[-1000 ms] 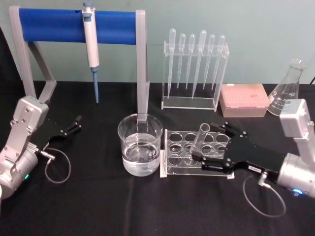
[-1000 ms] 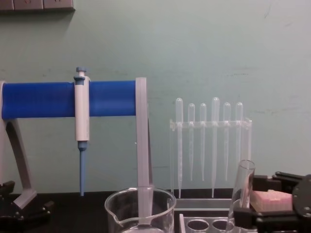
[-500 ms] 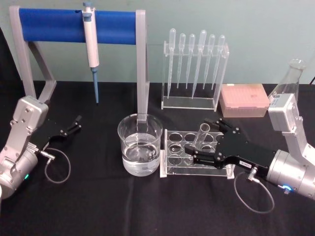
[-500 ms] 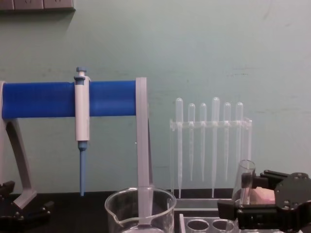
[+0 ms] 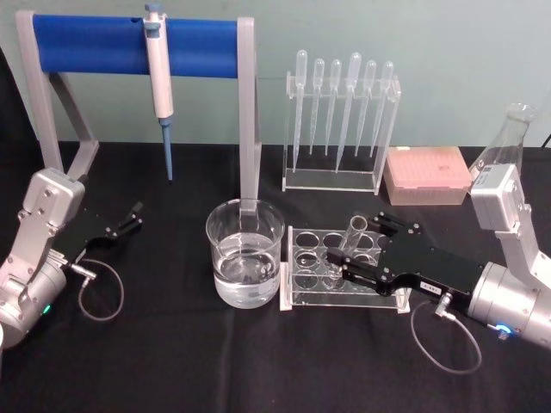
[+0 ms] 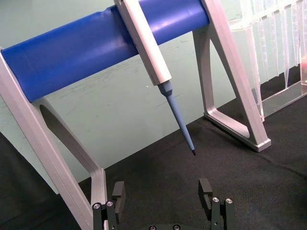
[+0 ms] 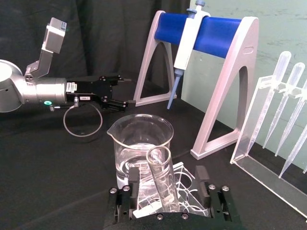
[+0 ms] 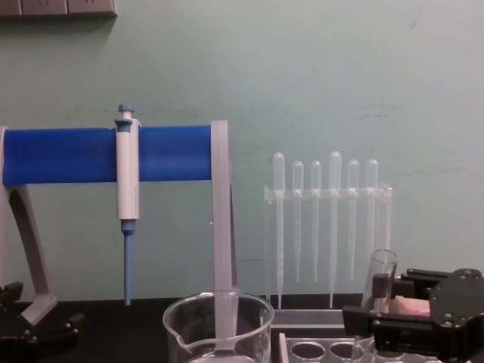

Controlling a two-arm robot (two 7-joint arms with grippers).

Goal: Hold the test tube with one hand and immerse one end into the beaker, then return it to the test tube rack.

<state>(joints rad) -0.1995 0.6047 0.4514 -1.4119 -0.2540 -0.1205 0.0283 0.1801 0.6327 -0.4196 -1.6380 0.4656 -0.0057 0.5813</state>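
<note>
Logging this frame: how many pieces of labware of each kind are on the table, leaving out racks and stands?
long clear glass test tube: 1
wide clear glass beaker: 1
thin frosted plastic pipettes with bulb tops: 6
white-and-blue micropipette: 1
clear conical glass flask: 1
pink tip box: 1
Total: 11

— What have you got at the right gripper?
— Your test tube stands tilted between its spread fingers, a gap on each side; the beaker, part-filled with clear liquid, sits just behind it
</note>
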